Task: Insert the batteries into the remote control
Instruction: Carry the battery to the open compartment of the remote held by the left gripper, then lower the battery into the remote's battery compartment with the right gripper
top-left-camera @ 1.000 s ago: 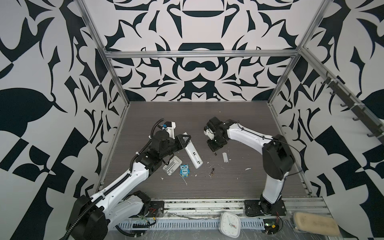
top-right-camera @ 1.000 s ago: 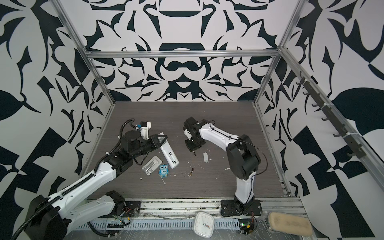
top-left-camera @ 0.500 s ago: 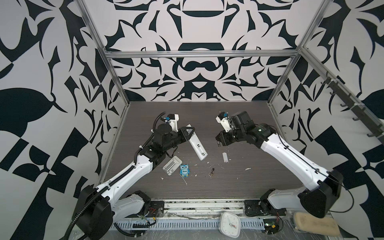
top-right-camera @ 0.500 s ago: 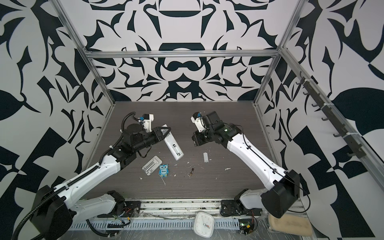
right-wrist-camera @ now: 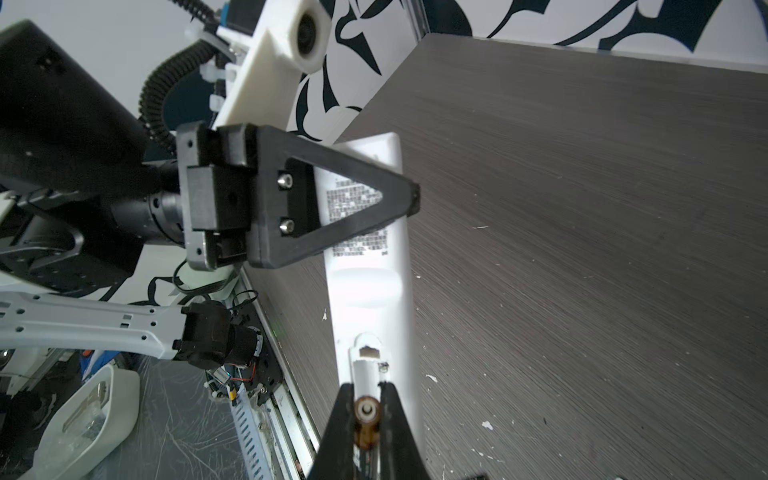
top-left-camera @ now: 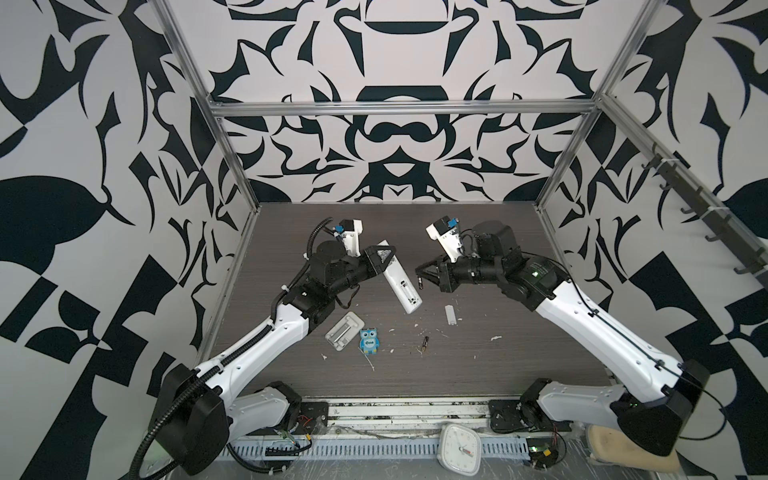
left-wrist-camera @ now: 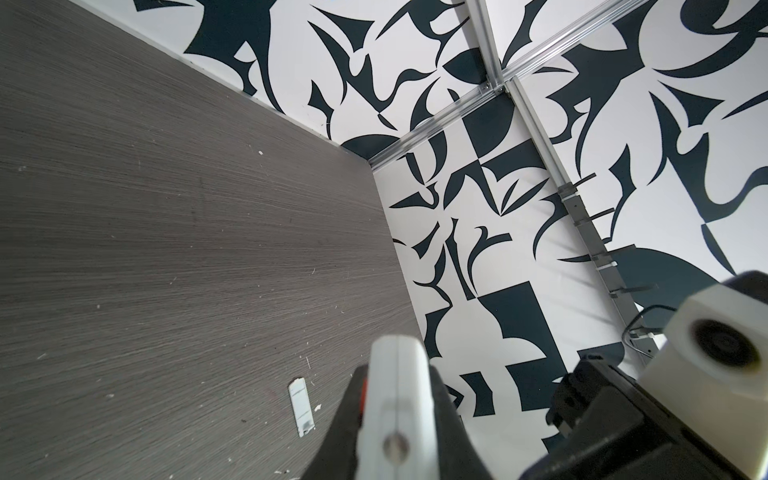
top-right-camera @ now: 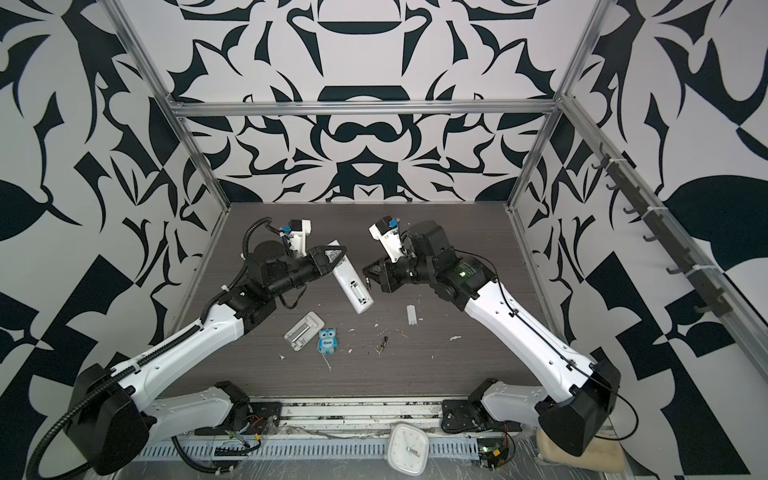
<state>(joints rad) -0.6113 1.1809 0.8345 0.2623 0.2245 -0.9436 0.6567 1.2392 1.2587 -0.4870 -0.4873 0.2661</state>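
Remote control (top-left-camera: 401, 286) is hanging tilted above the tabletop (top-left-camera: 498, 365), back face upward, and the left claw (top-left-camera: 386, 254) is grasping its upper end. Compared with a second ago, the left arm is holding it higher. The right claw (top-left-camera: 419, 279), clenched on one battery (right-wrist-camera: 366, 415), is now pointing it at the open battery bay (right-wrist-camera: 365, 361). The bay is looking empty, though only one end shows. Insertion is becoming the likely next step. The second battery (top-left-camera: 424, 343) is lying on the tabletop, well apart.
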